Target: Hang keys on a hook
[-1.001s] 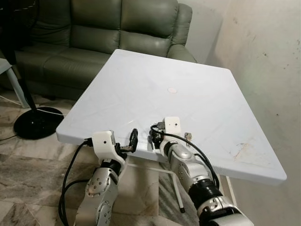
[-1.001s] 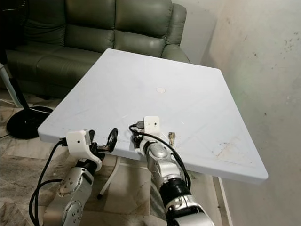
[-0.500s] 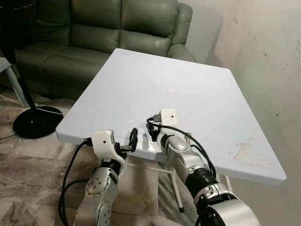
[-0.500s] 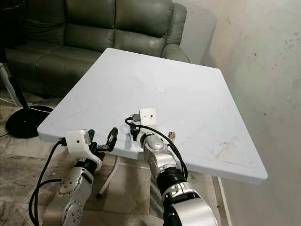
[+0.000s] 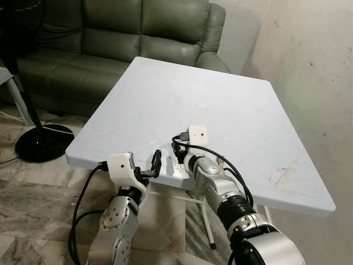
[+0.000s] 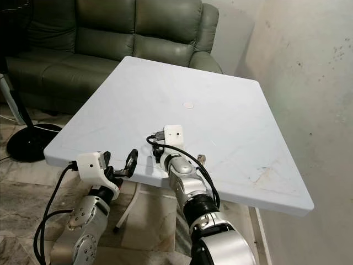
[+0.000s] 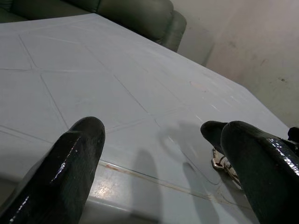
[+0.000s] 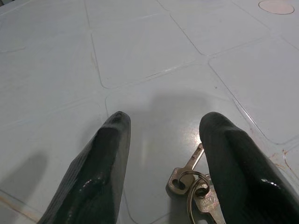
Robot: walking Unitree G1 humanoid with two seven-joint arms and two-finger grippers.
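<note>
Right claw [image 8: 161,126] gapes above keys [image 8: 194,184] — partly cut off; left claw [image 7: 159,154] open too.

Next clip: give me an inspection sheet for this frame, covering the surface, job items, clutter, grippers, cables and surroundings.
Surface: white table, square-grid pattern, round cap at centre, brownish stain near its right front corner.
Job's things: keys on a ring lie flat near the front edge; hook: nothing seen.
Clutter: nothing seen.
Grippers: right gripper open, low over the table, keys on the table beneath it, not gripped. Left gripper open, at the front edge.
Cables: black cables loop along both arms; a cord trails on the floor by the fan base.
Surroundings: green leather sofa, black fan base, marble floor, scuffed wall on the right.
</note>
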